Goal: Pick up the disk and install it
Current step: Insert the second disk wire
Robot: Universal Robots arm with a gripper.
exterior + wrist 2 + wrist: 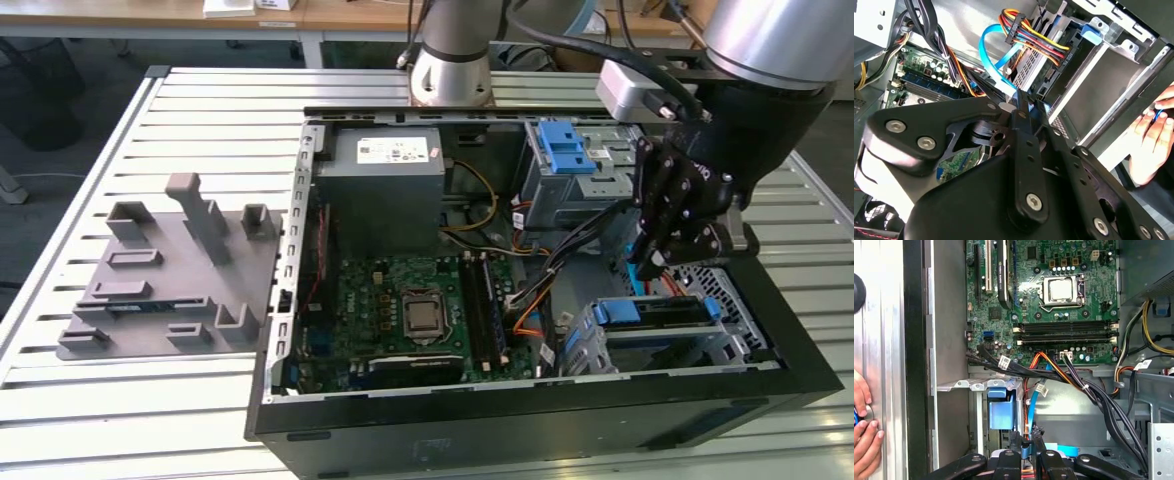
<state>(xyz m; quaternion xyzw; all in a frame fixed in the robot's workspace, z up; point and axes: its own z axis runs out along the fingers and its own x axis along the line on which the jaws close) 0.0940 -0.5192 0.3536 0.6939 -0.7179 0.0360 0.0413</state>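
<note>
The arm's tool [663, 262] hung inside the open computer case [534, 415] on the desk [200, 150], just above the drive cage [727, 345] where the disk [651, 312] sat, apparently installed; its grip could not be told.

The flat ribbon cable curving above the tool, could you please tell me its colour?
Light blue; the flat ribbon cable shows best in the second wrist view, looping above the tool.

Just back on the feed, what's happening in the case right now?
The arm's gripper hangs inside the open computer case, just above the drive cage on the exterior view's right. The disk, blue rail showing, appears to sit in that cage; whether the gripper touches it is unclear. A person's hand rests just outside the case.
</note>
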